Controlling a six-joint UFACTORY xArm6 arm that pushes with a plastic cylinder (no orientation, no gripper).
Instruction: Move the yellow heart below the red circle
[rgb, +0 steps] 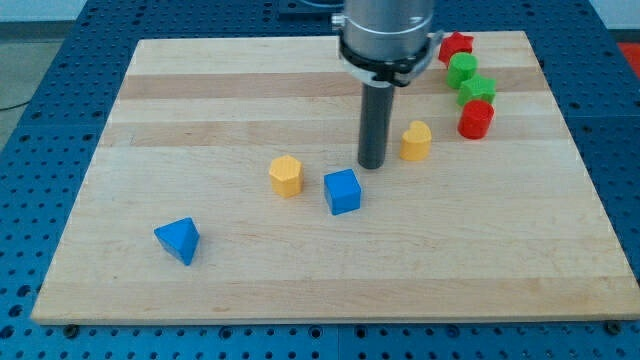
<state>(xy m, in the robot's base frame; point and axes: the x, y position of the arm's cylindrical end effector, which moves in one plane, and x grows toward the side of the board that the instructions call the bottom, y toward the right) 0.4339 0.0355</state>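
The yellow heart (416, 141) sits on the wooden board (200, 110), right of centre. The red circle (476, 119) is to its right and slightly higher in the view, a short gap away. My tip (373, 165) rests on the board just left of the yellow heart and slightly lower, close to it but apart. The tip is above and right of the blue cube (342, 191).
A yellow hexagon (286, 176) lies left of the blue cube. A blue triangle (179, 240) is at the lower left. A green star (477, 90), a green circle (462, 68) and a red star (456, 46) run upward from the red circle.
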